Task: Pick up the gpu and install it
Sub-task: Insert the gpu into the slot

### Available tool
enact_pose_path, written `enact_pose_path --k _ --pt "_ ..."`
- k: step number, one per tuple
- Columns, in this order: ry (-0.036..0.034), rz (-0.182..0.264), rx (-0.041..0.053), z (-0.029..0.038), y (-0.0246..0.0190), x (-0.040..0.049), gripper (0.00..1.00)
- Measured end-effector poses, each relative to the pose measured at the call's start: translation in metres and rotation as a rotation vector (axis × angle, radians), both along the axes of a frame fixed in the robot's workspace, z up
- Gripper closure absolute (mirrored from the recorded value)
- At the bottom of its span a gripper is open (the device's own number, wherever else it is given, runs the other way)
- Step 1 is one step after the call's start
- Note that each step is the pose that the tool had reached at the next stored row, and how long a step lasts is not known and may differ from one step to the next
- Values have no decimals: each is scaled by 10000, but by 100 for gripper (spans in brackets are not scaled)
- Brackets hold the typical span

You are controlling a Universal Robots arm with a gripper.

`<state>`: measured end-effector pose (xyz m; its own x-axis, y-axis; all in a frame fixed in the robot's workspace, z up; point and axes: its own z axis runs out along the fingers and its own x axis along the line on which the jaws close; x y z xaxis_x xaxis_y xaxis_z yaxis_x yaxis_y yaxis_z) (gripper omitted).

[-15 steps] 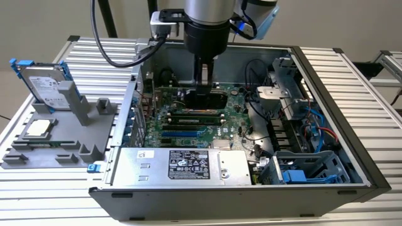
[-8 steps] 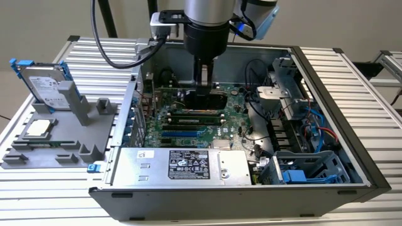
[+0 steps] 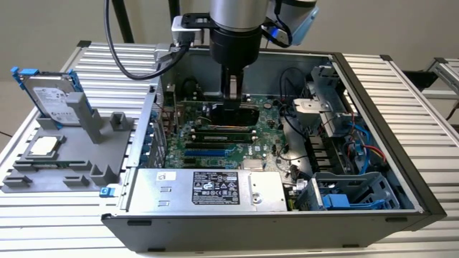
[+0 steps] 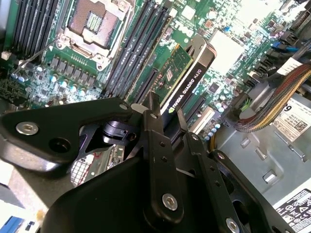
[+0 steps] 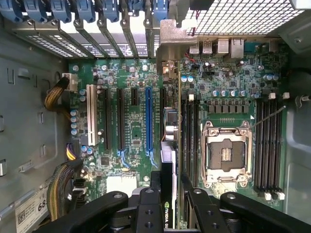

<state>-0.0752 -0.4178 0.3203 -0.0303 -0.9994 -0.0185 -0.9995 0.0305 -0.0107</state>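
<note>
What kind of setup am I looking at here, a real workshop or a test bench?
Probably a lab test bench for PC assembly. An open computer case lies on a ribbed aluminium table, a grey parts fixture holds a hard drive, and the gripper holds the gpu over the motherboard.

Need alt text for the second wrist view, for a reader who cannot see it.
The gripper is shut on the gpu, holding the card edge-up over the motherboard inside the open computer case. An empty CPU socket and rows of memory slots lie beyond it, with a cable bundle off to one side.

Gpu (image 4: 187, 82) edge-on above motherboard slots
</note>
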Motion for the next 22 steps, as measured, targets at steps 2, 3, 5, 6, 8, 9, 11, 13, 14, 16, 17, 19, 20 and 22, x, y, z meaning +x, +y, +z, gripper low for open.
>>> enact_pose_path --k 2,3,5,6,8,9,11,13,14,16,17,19,20,22 --pt "0 0 -1 -5 0 0 100" --pt "0 0 0 -9 0 0 100" --pt "-1 -1 1 -15 0 0 100" --pt "0 0 0 -19 0 0 100" --pt "-1 0 1 -27 0 0 100" --pt "-1 0 1 -32 0 0 100" --pt "0 0 -1 -40 0 0 100" --pt "0 0 0 -48 0 0 100" --pt "1 0 -2 -48 0 0 100" --pt "0 0 0 -52 0 0 100" --pt "0 -1 0 -54 0 0 100" --pt "0 0 0 -55 0 0 100" --pt "0 0 0 -56 0 0 100" --pt "-3 -1 -1 -56 0 0 100"
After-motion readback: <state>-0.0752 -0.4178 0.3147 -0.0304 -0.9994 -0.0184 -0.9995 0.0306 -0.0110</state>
